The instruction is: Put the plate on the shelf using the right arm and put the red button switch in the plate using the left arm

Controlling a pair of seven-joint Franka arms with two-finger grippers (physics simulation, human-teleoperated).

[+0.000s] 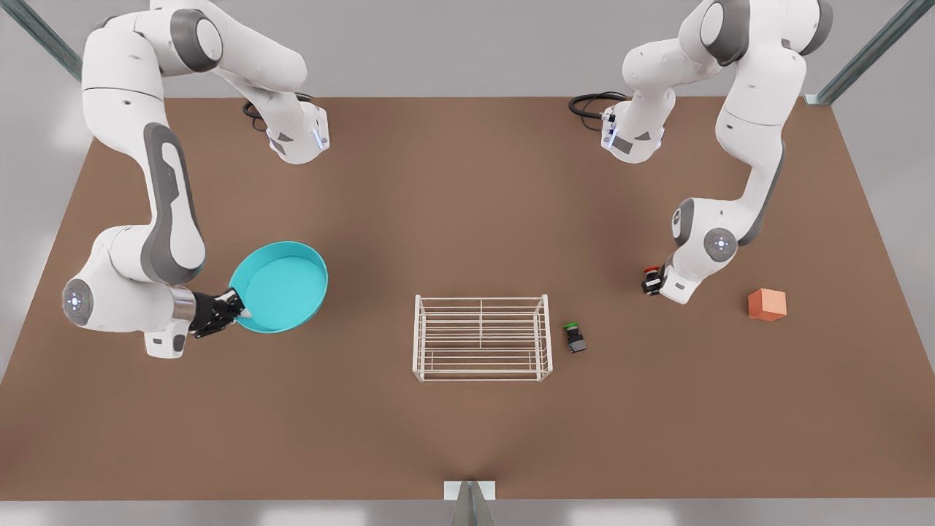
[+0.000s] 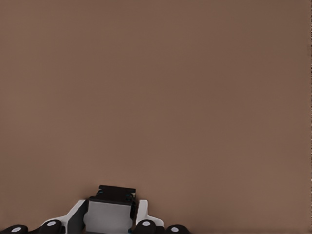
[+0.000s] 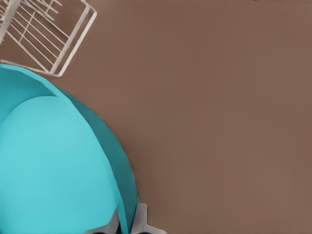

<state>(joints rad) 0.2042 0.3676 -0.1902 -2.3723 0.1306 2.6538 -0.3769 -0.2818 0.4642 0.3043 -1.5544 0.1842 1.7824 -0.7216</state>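
The plate (image 1: 281, 286) sits at the left of the front view, lifted off the table (image 1: 467, 219) and tilted, well apart from the shelf (image 1: 482, 337) at centre frame. I hold it by its rim: the right claw (image 1: 235, 310) is clenched on the rim edge, one finger (image 3: 141, 219) on each side of the wall. I judge the plate stiff and light, but a single rim pinch leaves it prone to swinging, so I would carry it slowly and level it before setting it on the top bars. The red button switch (image 1: 650, 277) is at the right of the front view, grasped by the left claw (image 1: 655, 281) around its boxy body (image 2: 108, 214). It looks small, rigid and easy to lose. A green-capped switch (image 1: 575, 337) lies just right of the shelf; an orange cube (image 1: 767, 304) lies far right.
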